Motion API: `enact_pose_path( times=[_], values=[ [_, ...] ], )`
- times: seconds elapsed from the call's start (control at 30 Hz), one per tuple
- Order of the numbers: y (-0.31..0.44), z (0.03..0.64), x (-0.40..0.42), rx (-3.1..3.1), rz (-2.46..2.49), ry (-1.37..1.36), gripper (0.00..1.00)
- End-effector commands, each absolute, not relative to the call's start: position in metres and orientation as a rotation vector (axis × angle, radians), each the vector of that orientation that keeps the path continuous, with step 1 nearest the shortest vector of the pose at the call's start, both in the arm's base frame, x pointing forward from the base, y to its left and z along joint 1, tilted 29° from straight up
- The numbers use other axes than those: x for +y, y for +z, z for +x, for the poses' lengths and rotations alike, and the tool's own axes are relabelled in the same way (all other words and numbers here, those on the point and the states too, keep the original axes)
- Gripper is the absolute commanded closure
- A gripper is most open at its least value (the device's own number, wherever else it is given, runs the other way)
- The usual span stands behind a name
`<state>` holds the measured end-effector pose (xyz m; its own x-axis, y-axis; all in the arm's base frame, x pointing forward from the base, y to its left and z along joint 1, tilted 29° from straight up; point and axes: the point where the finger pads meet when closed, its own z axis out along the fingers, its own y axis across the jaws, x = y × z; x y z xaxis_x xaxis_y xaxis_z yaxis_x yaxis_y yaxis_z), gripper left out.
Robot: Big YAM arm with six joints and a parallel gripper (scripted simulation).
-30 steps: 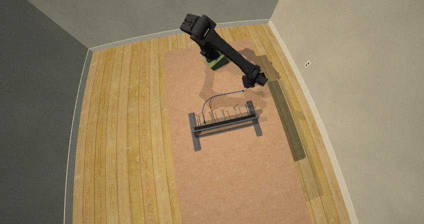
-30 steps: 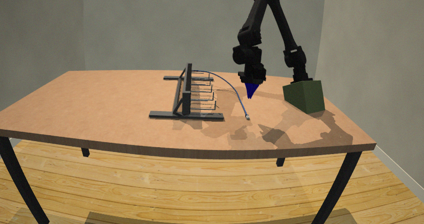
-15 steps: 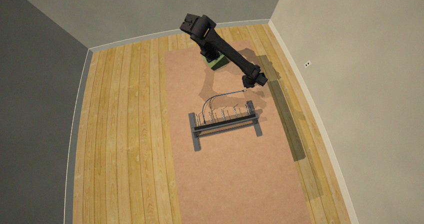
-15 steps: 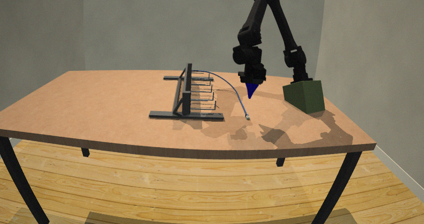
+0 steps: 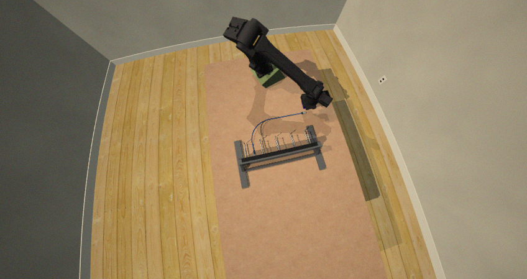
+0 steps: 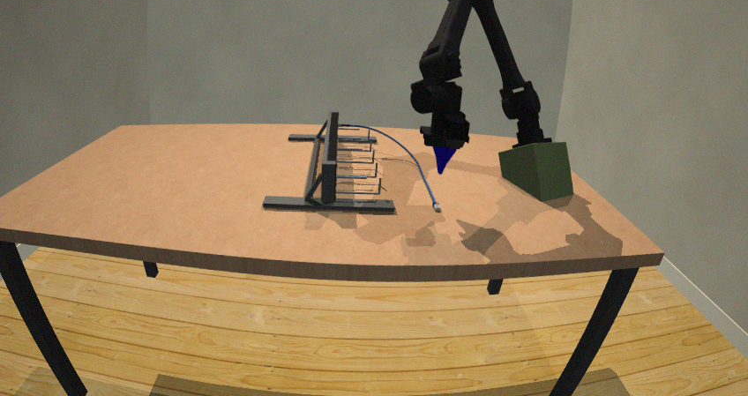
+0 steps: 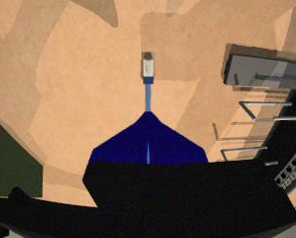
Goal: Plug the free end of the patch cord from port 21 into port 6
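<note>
The blue patch cord (image 5: pixel 271 119) arcs from the back of the rack (image 5: pixel 279 152) down to the table. Its free plug (image 5: pixel 302 112) lies flat on the table, also in the exterior view (image 6: pixel 436 206) and the wrist view (image 7: pixel 147 65). My gripper (image 6: pixel 442 168) hangs above the table, over the cord a little behind the plug. Its blue fingers (image 7: pixel 148 119) are shut tip to tip with nothing between them; the cord runs underneath. The rack (image 6: pixel 327 167) stands upright left of the gripper, and its port numbers are too small to read.
The green base block (image 6: pixel 536 169) of my arm stands at the table's right rear. The rack's rear wire brackets (image 7: pixel 254 109) stick out toward the cord, to the left of my fingers. The table's front edge lies beyond the plug.
</note>
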<state>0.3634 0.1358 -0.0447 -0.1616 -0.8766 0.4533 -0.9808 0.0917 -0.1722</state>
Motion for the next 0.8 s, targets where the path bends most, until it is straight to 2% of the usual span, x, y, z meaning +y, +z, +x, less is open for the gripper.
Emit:
enact_pose_path(
  times=[0.0, 0.77],
  values=[
    [-0.028, 0.38, 0.141, -2.257, 1.841, 0.706, 1.0],
    [0.019, 0.409, 0.153, -3.034, 1.486, 1.1, 1.0]
  ],
)
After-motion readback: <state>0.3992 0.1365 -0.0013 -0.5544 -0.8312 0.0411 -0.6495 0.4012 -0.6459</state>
